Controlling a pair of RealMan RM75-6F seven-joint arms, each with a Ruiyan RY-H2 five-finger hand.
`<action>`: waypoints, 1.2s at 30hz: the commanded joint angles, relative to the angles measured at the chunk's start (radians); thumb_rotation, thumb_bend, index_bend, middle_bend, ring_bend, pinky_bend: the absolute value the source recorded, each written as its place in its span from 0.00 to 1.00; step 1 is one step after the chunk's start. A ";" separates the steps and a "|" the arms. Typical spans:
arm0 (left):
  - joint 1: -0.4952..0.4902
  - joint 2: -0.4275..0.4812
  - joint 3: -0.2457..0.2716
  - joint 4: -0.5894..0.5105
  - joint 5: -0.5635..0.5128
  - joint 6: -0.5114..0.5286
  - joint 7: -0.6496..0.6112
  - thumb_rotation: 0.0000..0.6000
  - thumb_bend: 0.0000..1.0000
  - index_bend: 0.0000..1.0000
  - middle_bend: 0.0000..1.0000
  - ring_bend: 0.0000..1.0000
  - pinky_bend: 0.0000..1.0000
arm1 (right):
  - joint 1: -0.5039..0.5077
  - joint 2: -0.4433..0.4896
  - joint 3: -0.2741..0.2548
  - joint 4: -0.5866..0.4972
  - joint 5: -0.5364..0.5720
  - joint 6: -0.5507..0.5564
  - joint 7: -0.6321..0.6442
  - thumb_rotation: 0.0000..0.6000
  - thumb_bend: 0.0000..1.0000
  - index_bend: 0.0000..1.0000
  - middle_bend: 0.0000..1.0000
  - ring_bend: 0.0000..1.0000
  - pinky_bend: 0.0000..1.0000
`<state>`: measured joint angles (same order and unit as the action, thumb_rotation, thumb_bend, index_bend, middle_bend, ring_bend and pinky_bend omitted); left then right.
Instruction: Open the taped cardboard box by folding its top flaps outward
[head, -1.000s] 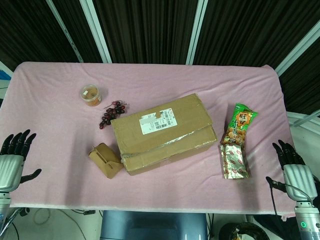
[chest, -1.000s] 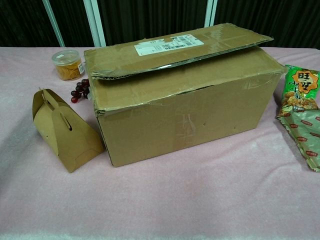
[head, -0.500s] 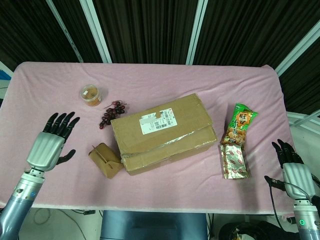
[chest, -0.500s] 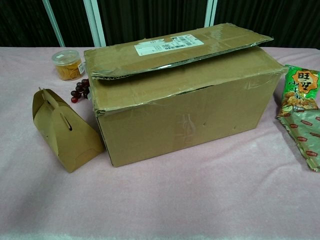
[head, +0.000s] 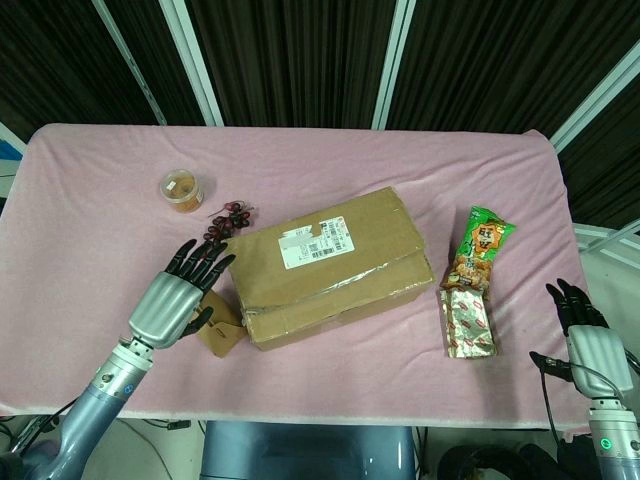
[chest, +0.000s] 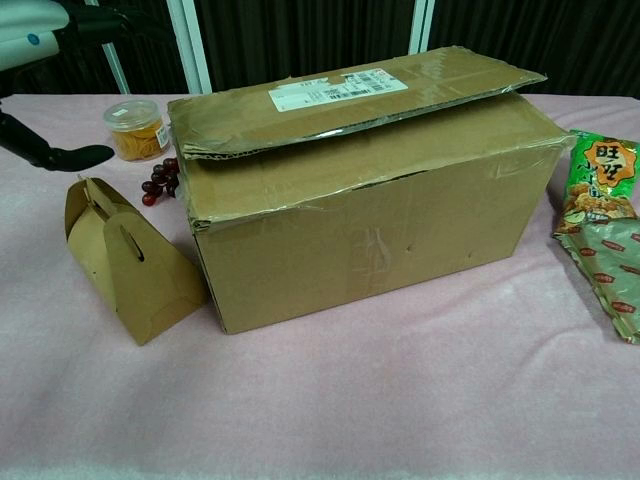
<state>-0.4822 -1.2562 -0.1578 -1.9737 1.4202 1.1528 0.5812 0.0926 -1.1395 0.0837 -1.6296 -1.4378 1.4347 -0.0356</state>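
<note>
The taped cardboard box (head: 330, 265) lies mid-table with a white label on its top; in the chest view the box (chest: 370, 190) fills the middle, its top flap lifted slightly along the front edge. My left hand (head: 180, 295) hovers open, fingers spread, just left of the box and over the small carton. In the chest view only the left hand's (chest: 45, 60) edge shows at the top left. My right hand (head: 590, 340) hangs open off the table's right front corner, far from the box.
A small brown gable carton (head: 215, 325) stands left of the box. Dark grapes (head: 222, 228) and a lidded snack cup (head: 182, 189) lie behind it. A green snack bag (head: 480, 250) and a silver packet (head: 467, 322) lie right of the box on the pink tablecloth (head: 100, 200).
My left hand has swung in from the table's left edge toward the box's left end, now over the gable carton. The right hand has hardly moved. The box is unchanged.
</note>
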 joint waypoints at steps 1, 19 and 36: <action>-0.015 -0.022 0.005 -0.004 -0.008 -0.008 0.018 1.00 0.33 0.00 0.00 0.00 0.00 | 0.000 0.001 0.000 -0.002 0.002 -0.002 0.004 1.00 0.23 0.00 0.00 0.00 0.23; -0.118 -0.149 -0.023 0.031 -0.095 -0.039 0.107 1.00 0.35 0.00 0.00 0.00 0.00 | 0.001 0.008 0.002 -0.012 0.017 -0.015 0.024 1.00 0.23 0.00 0.00 0.00 0.22; -0.202 -0.138 -0.169 0.115 -0.140 0.025 0.102 1.00 0.39 0.00 0.00 0.00 0.00 | 0.002 0.014 0.000 -0.021 0.026 -0.026 0.037 1.00 0.23 0.00 0.00 0.00 0.22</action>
<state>-0.6746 -1.4069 -0.3091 -1.8736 1.2919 1.1716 0.6926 0.0943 -1.1259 0.0841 -1.6494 -1.4129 1.4097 0.0001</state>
